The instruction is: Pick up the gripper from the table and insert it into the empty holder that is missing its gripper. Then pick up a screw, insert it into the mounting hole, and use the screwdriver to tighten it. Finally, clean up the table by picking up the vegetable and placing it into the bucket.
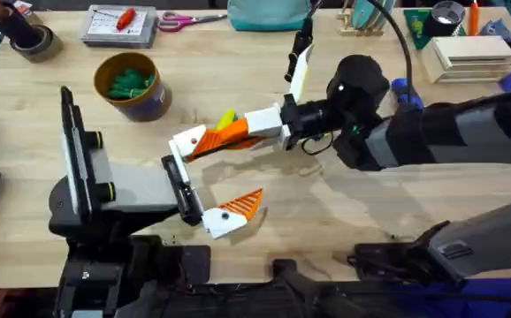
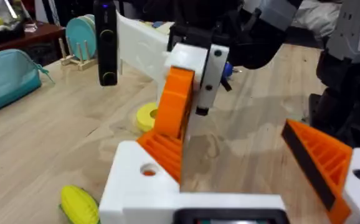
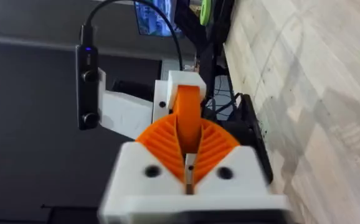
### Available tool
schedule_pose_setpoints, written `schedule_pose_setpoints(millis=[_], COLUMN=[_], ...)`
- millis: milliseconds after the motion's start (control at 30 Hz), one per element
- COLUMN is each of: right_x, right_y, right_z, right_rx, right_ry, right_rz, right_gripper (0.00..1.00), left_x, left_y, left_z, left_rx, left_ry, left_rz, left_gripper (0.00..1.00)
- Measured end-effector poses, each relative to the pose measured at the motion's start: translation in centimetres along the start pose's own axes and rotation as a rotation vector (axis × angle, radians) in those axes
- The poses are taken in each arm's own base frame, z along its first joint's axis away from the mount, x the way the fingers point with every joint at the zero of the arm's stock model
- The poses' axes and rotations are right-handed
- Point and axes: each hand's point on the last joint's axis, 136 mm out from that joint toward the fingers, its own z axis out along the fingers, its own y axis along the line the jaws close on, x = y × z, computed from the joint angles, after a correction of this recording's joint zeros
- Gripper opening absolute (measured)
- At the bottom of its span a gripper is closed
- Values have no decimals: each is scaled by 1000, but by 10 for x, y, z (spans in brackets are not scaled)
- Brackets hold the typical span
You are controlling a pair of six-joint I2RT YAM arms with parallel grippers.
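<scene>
Right gripper (image 1: pixel 229 138) pinching the gripper (image 3: pixel 188 117) (orange), at holder (image 1: pixel 185 141)

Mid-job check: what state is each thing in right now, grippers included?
the gripper: clamped by the right gripper, lifted off the table, at the holder
the holder: gripper against it; cannot tell if fully seated
right gripper: shut on the gripper
left gripper: open wide
the vegetable: lying on the table, not in the bucket
the bucket: upright, green items inside
the screwdriver: on the clear box, in plain view
</scene>
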Motion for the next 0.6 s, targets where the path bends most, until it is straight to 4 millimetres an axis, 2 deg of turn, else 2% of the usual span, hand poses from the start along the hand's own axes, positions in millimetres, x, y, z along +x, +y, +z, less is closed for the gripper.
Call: schedule_pose_setpoints(millis=[33,200,233,600], right_x=[0,1,1,1], right_y=[0,0,0,0], right_z=[0,2,2,2], right_rx=[0,-1,-1,-1], right_ry=[0,5,4,5], right_rz=[1,-1,-4,-4], right_gripper=[127,899,968,995], left_x=[0,0,0,0], left_y=[0,-2,-2,-3], left_z=[0,0,0,0], left_rx=[1,14,14,15], left_ry=[0,0,0,0], left_rz=[0,-1,-1,-2], left_gripper=[985,985,985,985])
